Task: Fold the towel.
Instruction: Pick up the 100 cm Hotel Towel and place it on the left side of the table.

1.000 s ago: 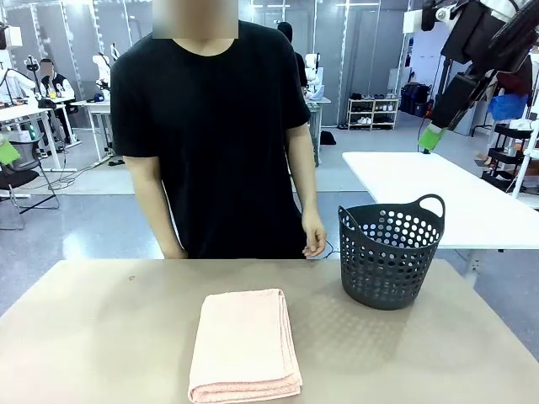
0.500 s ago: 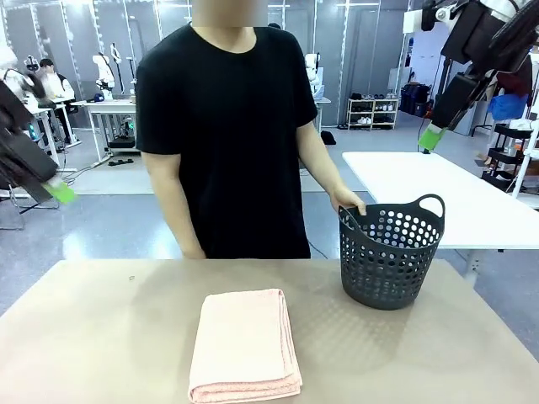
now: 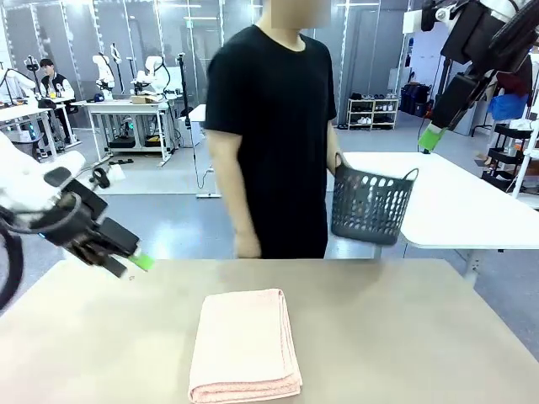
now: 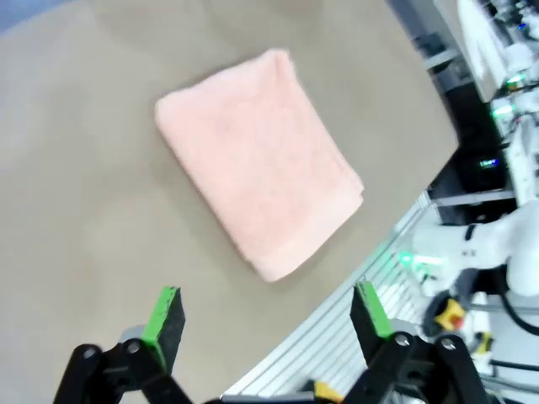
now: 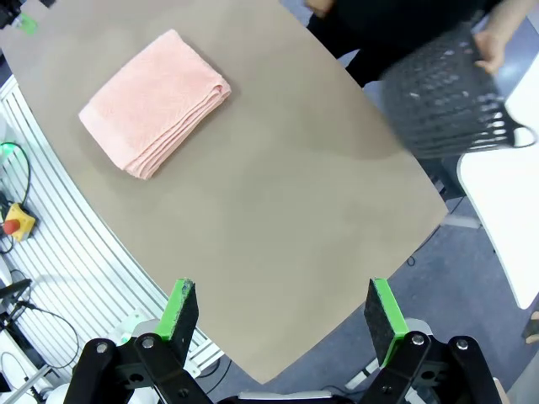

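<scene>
The folded towel (image 3: 245,345) lies at the table's (image 3: 404,337) near middle, well right of the wide-open, empty left gripper (image 3: 135,263) hovering low, while the right gripper (image 5: 282,316), also spread wide, hangs high above, and beyond a person carries the basket (image 3: 369,206).

The left arm is seen over the tabletop's left edge, its gripper (image 3: 135,261) held low with jaws spread wide and nothing between the green pads (image 4: 166,313). The right gripper (image 5: 282,320) is raised high above the right side, jaws likewise parted and empty.
</scene>
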Robot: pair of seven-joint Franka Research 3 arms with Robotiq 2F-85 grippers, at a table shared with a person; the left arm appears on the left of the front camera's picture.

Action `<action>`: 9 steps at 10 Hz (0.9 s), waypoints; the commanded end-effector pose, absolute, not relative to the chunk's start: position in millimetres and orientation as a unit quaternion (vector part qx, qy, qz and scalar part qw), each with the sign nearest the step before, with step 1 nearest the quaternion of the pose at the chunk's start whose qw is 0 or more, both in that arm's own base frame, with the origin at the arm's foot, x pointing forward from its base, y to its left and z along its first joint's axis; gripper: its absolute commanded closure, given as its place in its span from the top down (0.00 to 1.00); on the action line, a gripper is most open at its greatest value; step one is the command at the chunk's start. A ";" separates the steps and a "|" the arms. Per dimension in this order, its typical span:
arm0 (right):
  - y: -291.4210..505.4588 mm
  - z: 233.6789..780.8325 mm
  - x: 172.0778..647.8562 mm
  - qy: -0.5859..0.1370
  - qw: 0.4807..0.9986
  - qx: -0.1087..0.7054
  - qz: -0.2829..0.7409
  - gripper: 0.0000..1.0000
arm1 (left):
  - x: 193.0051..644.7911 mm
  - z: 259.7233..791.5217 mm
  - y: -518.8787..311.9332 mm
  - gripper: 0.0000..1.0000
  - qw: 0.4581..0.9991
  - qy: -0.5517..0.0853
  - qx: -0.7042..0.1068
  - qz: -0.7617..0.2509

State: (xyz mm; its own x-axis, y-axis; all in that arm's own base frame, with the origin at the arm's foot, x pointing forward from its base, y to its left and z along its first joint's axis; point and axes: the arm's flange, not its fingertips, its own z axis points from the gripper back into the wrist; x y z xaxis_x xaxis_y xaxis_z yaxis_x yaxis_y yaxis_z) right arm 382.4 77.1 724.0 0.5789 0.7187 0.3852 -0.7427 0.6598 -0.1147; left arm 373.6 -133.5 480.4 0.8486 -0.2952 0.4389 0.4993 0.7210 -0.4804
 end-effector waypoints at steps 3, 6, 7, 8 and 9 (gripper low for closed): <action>75.7 724.2 382.4 -0.201 0.890 0.026 0.407 1.00 | 399.0 390.5 -158.7 1.00 0.887 -0.182 -0.391 -0.163; 75.7 724.2 382.4 -0.201 0.890 0.026 0.407 1.00 | 405.7 348.6 -166.7 1.00 0.881 -0.188 -0.413 -0.130; 75.7 724.2 382.4 -0.201 0.890 0.026 0.407 1.00 | 408.6 331.8 -171.8 1.00 0.881 -0.183 -0.419 -0.121; 75.7 724.2 382.4 -0.201 0.890 0.026 0.407 1.00 | 411.9 319.5 -175.5 1.00 0.880 -0.185 -0.425 -0.109; 75.7 724.2 382.4 -0.201 0.890 0.026 0.407 1.00 | 414.7 308.8 -177.1 1.00 0.877 -0.174 -0.437 -0.098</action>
State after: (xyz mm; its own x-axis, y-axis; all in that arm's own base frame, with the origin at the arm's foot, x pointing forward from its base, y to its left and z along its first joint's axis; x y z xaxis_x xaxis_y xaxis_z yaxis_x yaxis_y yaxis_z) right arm 382.5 76.8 723.9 0.5791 0.7185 0.3853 -0.7426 0.6599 -0.1144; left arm 403.1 -168.8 322.1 0.9264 -0.0430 0.3742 0.3225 0.6038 -0.7290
